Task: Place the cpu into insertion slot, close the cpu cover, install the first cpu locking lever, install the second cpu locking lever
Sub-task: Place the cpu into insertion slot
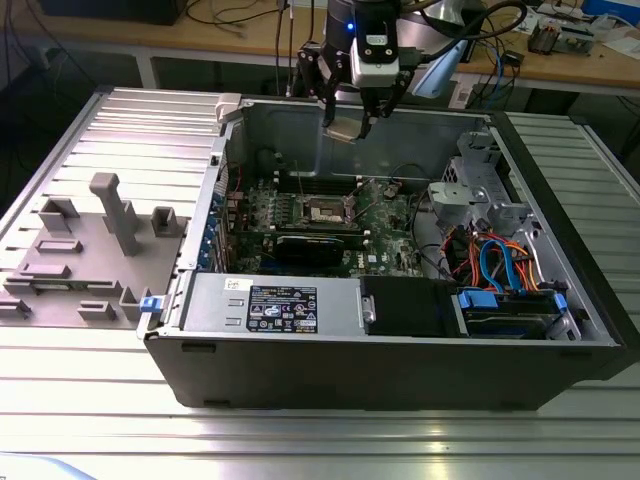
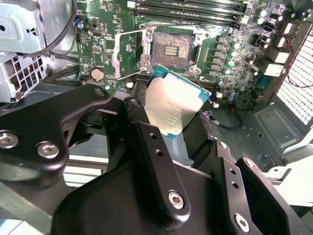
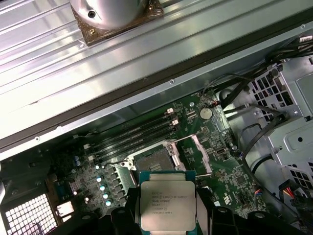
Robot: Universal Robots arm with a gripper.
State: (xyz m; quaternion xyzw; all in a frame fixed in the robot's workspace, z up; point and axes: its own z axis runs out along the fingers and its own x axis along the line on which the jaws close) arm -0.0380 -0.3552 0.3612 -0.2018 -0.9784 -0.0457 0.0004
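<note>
My gripper (image 1: 345, 122) hangs above the open computer case, shut on the cpu (image 1: 340, 129), a flat silvery square chip. In both wrist views the cpu (image 2: 172, 104) (image 3: 167, 203) sits between the black fingers (image 2: 146, 132) (image 3: 128, 208), held level over the motherboard. The insertion slot (image 1: 328, 210) (image 2: 171, 49) (image 3: 150, 159) lies open and bare below it, a short way off from the chip. The cpu cover (image 2: 123, 55) (image 3: 201, 147) is flipped open beside the slot. I cannot pick out the locking levers for certain.
A long black card (image 1: 315, 245) lies just in front of the slot. Memory slots (image 3: 137, 132) run behind it. A metal drive cage (image 1: 480, 190) and orange and blue cables (image 1: 490, 265) fill the exterior view's right. A grey fixture (image 1: 100, 240) stands outside the case.
</note>
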